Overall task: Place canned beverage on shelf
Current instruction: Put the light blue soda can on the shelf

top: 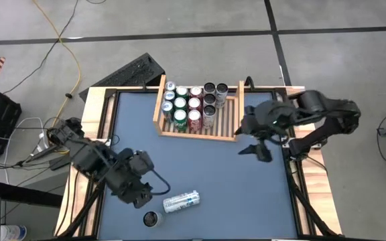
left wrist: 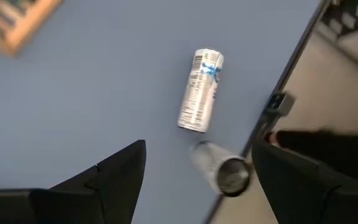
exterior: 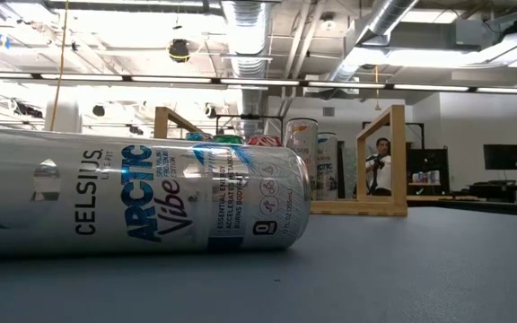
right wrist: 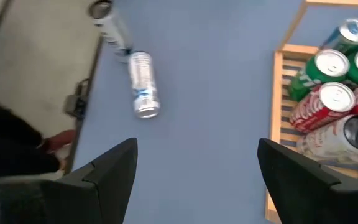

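Right, your left hand [top: 141, 189] hangs partly open and empty over the front-left of the blue surface [top: 200, 167], just beside the silver-and-blue Celsius can [top: 181, 201] lying on its side. Its wrist view has that can out ahead of the spread fingers [left wrist: 104, 177], so it looks lined up for a pick. A second can, dark-topped and standing upright [top: 152, 218], sits near the fallen one at the front edge; watch you don't clip it going in. The light-brown wooden shelf with slatted base and raised side boards [top: 236, 110] is at the back centre, well apart from both loose cans, already carrying rows of green, red and dark-topped cans [top: 194, 107], with free slats on its right side. Your right hand [top: 256, 148] is also open and empty, moving just beside the shelf's right board, probably keeping clear. A lying can rolls, so I'd grip across its body.
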